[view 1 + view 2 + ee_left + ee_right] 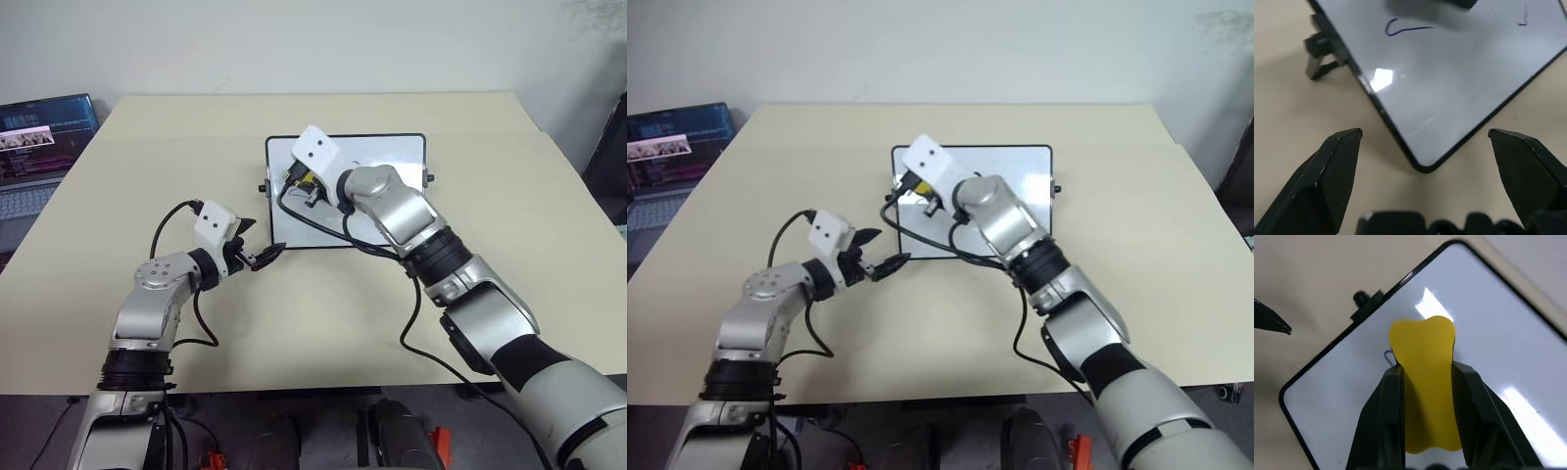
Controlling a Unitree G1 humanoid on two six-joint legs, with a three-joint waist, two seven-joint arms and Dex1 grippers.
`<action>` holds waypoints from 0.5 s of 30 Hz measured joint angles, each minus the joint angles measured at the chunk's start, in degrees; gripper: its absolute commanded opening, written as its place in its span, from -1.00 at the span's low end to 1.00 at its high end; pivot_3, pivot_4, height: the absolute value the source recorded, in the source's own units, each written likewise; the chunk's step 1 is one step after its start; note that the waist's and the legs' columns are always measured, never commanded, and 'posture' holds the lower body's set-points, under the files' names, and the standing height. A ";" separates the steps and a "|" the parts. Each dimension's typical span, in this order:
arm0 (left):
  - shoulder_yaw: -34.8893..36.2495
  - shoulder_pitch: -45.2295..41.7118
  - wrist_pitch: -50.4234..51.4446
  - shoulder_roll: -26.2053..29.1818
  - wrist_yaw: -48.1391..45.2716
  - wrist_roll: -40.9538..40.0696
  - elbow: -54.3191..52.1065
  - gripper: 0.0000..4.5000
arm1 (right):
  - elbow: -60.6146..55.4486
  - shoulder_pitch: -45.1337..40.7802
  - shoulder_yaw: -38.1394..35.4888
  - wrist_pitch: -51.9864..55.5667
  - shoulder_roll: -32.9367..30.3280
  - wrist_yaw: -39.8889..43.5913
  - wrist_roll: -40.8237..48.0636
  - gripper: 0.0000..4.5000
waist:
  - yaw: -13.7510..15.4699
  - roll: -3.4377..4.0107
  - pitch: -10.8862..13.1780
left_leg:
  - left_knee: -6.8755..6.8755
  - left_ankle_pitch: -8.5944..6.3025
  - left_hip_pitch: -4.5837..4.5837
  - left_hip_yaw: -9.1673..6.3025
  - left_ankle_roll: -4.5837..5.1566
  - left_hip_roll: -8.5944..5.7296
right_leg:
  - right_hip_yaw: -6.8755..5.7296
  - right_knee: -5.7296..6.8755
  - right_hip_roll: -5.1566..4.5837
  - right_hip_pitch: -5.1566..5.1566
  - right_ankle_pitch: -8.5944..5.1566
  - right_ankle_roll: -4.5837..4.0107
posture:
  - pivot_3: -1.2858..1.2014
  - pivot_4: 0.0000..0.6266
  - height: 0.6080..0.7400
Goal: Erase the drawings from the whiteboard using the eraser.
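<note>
While right tool [1422,377] grips small yellow block eraser [1423,382] between closed black fingers, it hovers over near-left part of glossy white black-framed whiteboard [392,157] on beige table [313,313]. Blue squiggle [1405,28] peeks out just beside eraser's front edge. Left tool [257,257] spread open, empty, pointing at board's near-left corner. Right arm nearer to marks.

Head stereo looks down; wrist views close, share whiteboard [392,157]

My right end effector [1422,377] covers most of one blue drawing [1387,354]. The whiteboard [1459,98] runs off frame, with a blurred shape [1430,10] over it.
</note>
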 measured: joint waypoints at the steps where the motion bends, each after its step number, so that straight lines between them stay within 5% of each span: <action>1: -0.10 0.19 0.31 0.03 -0.12 -0.02 -0.29 1.00 | 2.37 -0.48 0.02 -1.31 0.69 -0.08 -0.93 -0.56 | 0.00 0.00 0.00 | 0.00 0.00 0.00 0.00 0.00 0.00 | 0.00 0.01 0.00 0.00 0.00 0.00 | 0.03 -0.52 1.00; 15: -0.10 2.95 3.81 0.51 0.89 -0.75 -5.27 1.00 | 18.76 -6.44 0.02 -15.16 5.34 -2.48 -9.77 -0.56 | 0.06 0.00 0.00 | -0.03 0.00 0.02 -0.01 -0.01 0.00 | 0.00 0.05 0.00 -0.02 0.00 -0.01 | 0.03 -0.52 1.00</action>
